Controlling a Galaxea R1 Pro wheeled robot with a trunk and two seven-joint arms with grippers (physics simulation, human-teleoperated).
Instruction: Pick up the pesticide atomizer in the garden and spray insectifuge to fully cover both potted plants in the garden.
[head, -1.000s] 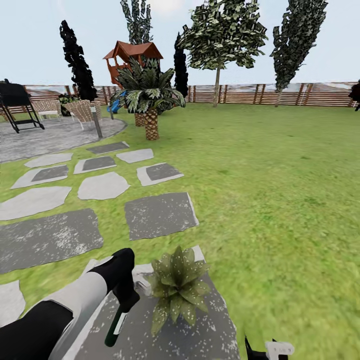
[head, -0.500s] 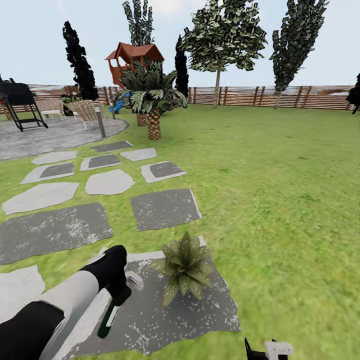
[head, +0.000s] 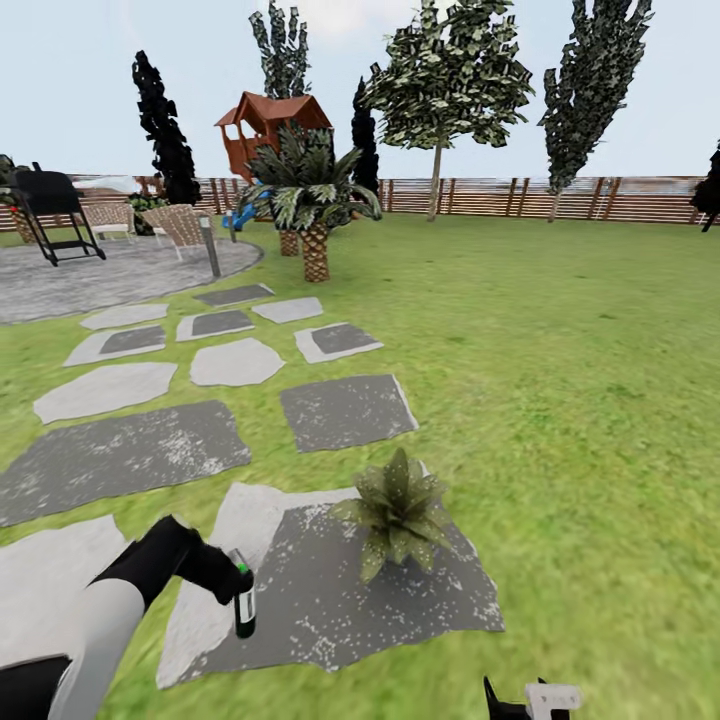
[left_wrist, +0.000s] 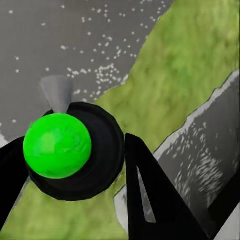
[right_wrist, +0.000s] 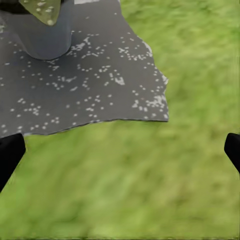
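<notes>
My left gripper (head: 232, 583) is shut on the pesticide atomizer (head: 244, 606), a dark bottle held roughly upright over a grey stepping stone (head: 330, 600). In the left wrist view the atomizer (left_wrist: 95, 150) shows a round black body with a bright green ball and a grey nozzle between my black fingers (left_wrist: 150, 200). One potted plant (head: 398, 510) stands on the same stone, a short way right of the atomizer. Its grey pot (right_wrist: 45, 32) appears in the right wrist view. My right gripper (head: 528, 700) hangs open over grass near that stone. The second potted plant is out of view.
More stepping stones (head: 347, 410) lead to a round paved patio (head: 100, 280) with a grill (head: 50, 200) and chairs. A grey bollard (head: 211, 246) and a palm (head: 314, 200) stand beyond. A wooden fence (head: 520, 195) bounds the open lawn (head: 560, 380).
The whole view has shifted as the camera moved. My left arm has drawn back and lower with the atomizer, which now sits farther from the potted plant and more upright.
</notes>
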